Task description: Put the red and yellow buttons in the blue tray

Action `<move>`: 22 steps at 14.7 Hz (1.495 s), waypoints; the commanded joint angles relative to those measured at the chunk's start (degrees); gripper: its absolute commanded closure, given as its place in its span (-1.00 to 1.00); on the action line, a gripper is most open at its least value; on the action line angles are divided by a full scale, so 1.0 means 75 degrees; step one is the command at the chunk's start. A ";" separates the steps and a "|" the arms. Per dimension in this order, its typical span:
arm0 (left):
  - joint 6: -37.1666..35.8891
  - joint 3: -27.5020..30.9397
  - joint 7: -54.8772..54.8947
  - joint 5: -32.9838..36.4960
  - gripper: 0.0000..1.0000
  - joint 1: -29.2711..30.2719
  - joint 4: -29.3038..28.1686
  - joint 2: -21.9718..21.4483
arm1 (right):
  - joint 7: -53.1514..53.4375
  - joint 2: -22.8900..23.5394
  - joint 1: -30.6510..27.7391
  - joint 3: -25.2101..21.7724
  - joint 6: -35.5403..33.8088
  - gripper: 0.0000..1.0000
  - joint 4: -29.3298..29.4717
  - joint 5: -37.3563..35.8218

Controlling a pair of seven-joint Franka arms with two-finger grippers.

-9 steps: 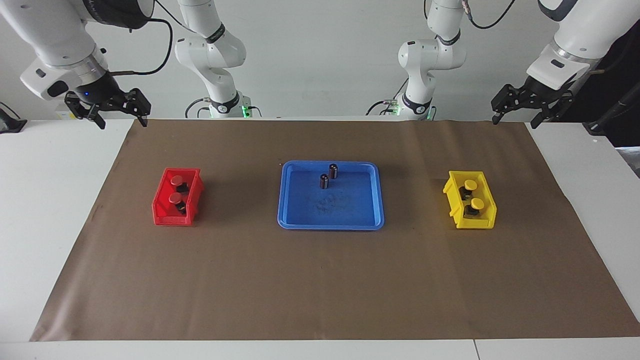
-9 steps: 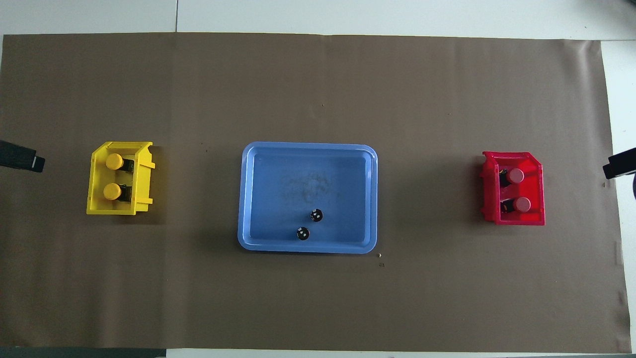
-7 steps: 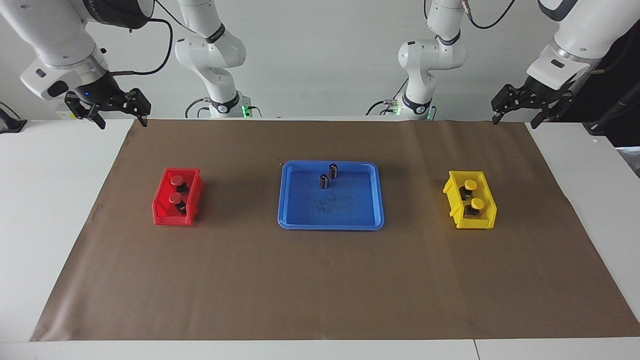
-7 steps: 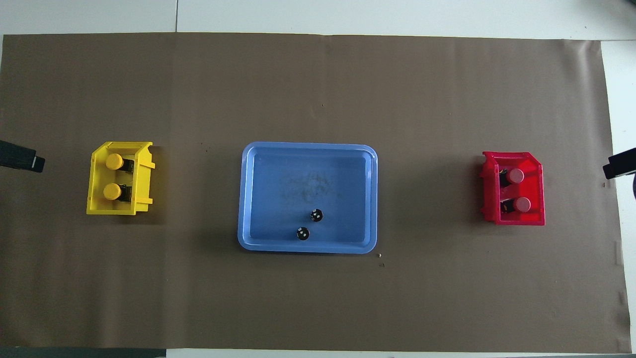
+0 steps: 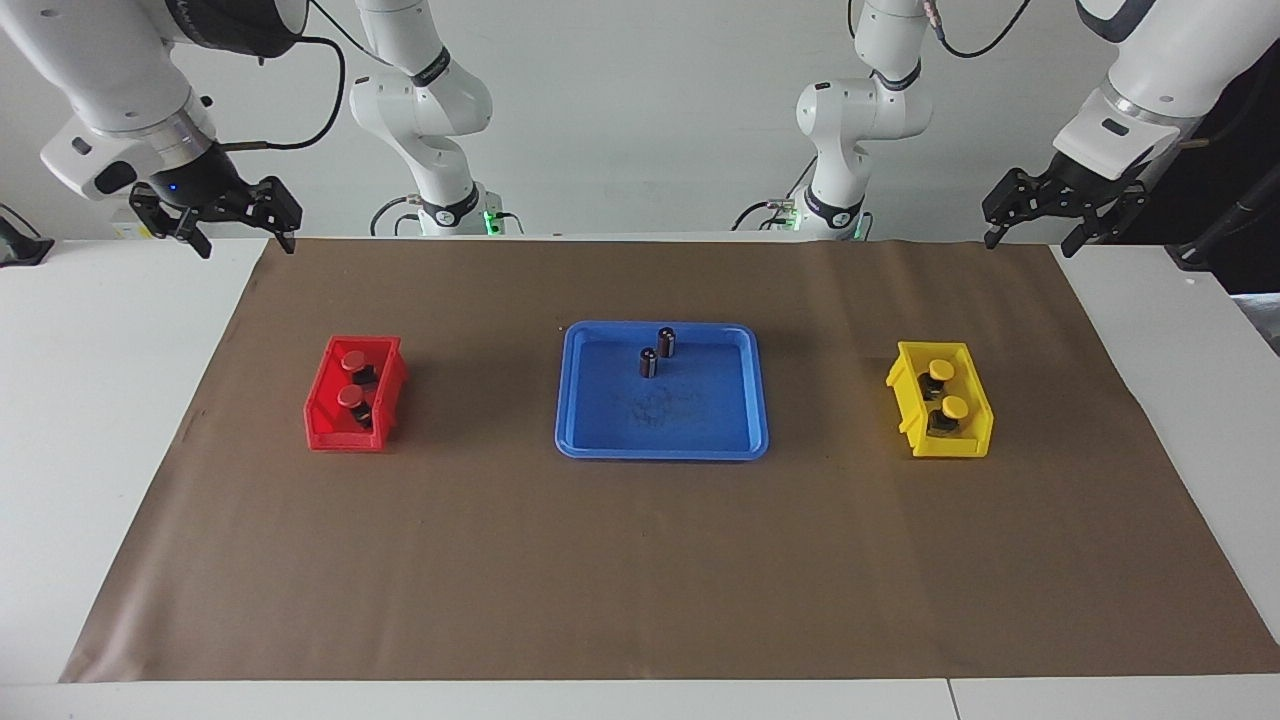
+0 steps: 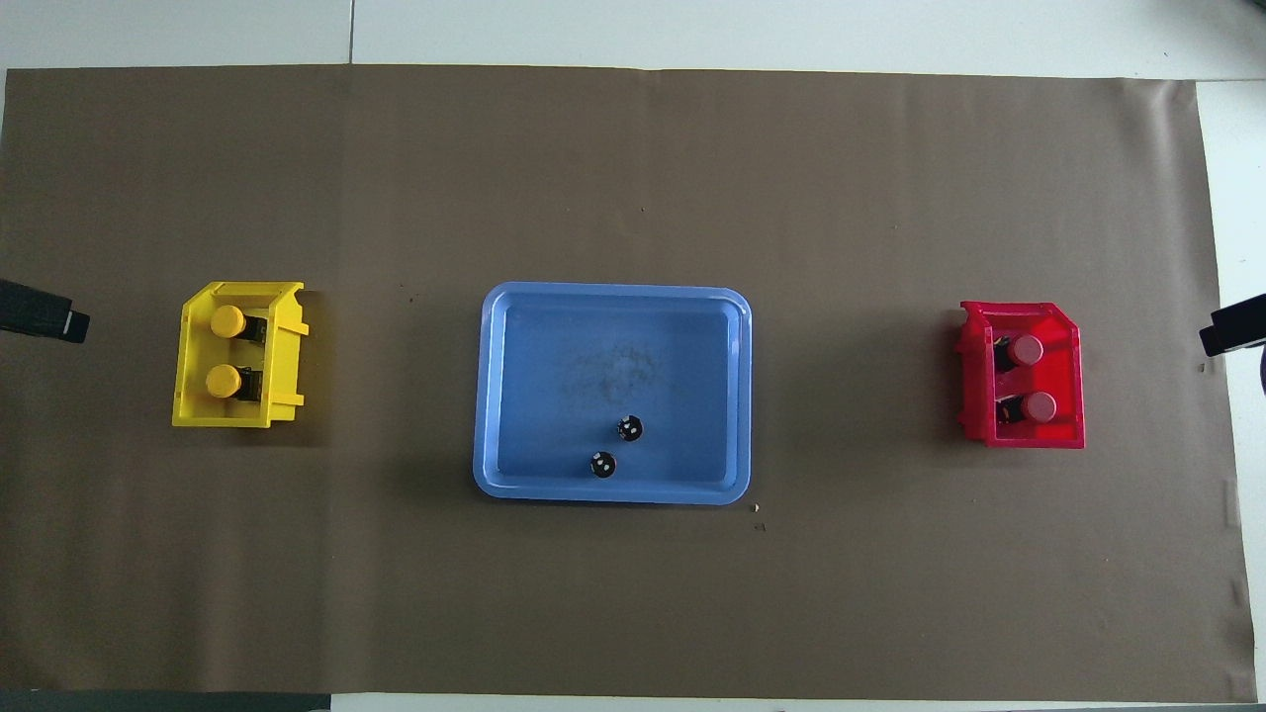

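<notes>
Two red buttons (image 5: pixel 351 378) sit in a small red bin (image 5: pixel 335 435) toward the right arm's end of the table. Two yellow buttons (image 5: pixel 947 388) sit in a small yellow bin (image 5: pixel 950 447) toward the left arm's end. The blue tray (image 5: pixel 660 452) lies between the bins, mid-table. My right gripper (image 5: pixel 247 240) hangs open and holds nothing above the middle of the mat's end by the red bin. At the middle of the other end my left gripper (image 5: pixel 1030 240) is open and holds nothing too. In the overhead view only one finger of each shows, left fingers (image 6: pixel 45 321) and right fingers (image 6: pixel 1231 331). Both arms wait.
Two dark cylinders (image 5: pixel 657 352) with silvery tops stand upright in the tray, on its side nearer the robots. A brown paper mat (image 5: pixel 640 570) covers most of the white table. Two further arms stand at the table's edge by the robots.
</notes>
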 commanded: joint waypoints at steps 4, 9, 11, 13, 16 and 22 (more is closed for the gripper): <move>-0.0057 -0.0018 0.0020 0.0153 -1.00 0.0025 -0.0199 -0.0205 | 0.0082 -0.0019 0.0113 0.0046 0.0891 -1.00 -0.0335 0.0251; -0.0057 -0.0018 0.0020 0.0153 -1.00 0.0025 -0.0199 -0.0205 | 0.0117 0.0168 0.0208 0.0046 0.2590 -0.89 -0.1706 0.0579; -0.0057 -0.0018 0.0020 0.0153 -1.00 0.0025 -0.0199 -0.0205 | 0.0117 0.0401 0.0207 0.0046 0.3469 -0.77 -0.2234 0.0719; -0.0057 -0.0018 0.0020 0.0153 -1.00 0.0025 -0.0199 -0.0205 | 0.0117 0.0578 0.0184 0.0046 0.4195 -0.63 -0.2633 0.0918; -0.0057 -0.0018 0.0020 0.0153 -1.00 0.0025 -0.0199 -0.0205 | 0.0105 0.0649 -0.0015 0.0046 0.4981 -0.45 -0.3394 0.1095; -0.0057 -0.0018 0.0020 0.0153 -1.00 0.0025 -0.0199 -0.0205 | 0.0070 0.0508 -0.0015 0.0034 0.6248 -0.44 -0.4579 0.1107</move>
